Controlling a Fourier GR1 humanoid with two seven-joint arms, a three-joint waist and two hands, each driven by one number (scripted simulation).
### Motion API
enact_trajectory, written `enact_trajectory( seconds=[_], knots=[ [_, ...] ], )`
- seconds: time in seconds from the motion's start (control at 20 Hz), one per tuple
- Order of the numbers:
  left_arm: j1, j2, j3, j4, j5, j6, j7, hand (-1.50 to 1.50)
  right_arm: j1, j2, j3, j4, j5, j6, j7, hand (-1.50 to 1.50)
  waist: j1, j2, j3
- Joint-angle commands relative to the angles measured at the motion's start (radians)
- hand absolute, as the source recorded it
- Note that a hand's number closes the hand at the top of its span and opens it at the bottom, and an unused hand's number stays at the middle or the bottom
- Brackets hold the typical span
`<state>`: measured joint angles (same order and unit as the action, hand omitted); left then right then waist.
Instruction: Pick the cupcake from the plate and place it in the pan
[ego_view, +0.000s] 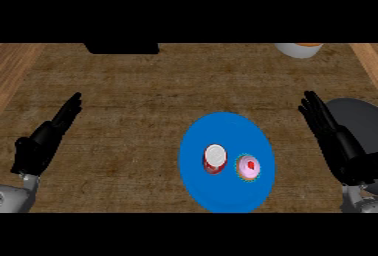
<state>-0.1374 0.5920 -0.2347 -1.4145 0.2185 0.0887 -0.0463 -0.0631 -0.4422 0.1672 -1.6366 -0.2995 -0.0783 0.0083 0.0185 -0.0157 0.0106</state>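
A mottled brown counter lies between lighter wooden strips at both sides.

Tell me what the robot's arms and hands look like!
The left hand and the right hand look alike: both are black, with long, slim fingers and a thumb. Each joins a pale grey, rounded arm. Only the ends of the left forearm and the right forearm show, at the view's lower corners. No cables, markings or sleeves are visible.
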Motion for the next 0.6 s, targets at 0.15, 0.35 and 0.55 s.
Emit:
enact_trajectory(
  seconds=[0.15,0.35,0.55],
  knots=[
    [0.039,-0.177,-0.016,-0.096,0.006,0.091,-0.096,0.00,-0.105,0.029,-0.054,-0.031,-0.121,0.149,-0.107,1.50,-0.003,0.016,-0.010],
    [0.075,-0.287,-0.055,-0.124,0.048,0.114,-0.112,0.00,0.007,-0.026,-0.127,-0.066,0.050,-0.078,-0.050,1.50,-0.047,0.008,-0.013],
    [0.062,-0.334,-0.056,-0.086,0.013,0.119,-0.131,0.00,0.250,-0.040,-0.149,-0.171,-0.013,0.131,-0.258,-1.50,-0.034,0.014,-0.010]
  ],
)
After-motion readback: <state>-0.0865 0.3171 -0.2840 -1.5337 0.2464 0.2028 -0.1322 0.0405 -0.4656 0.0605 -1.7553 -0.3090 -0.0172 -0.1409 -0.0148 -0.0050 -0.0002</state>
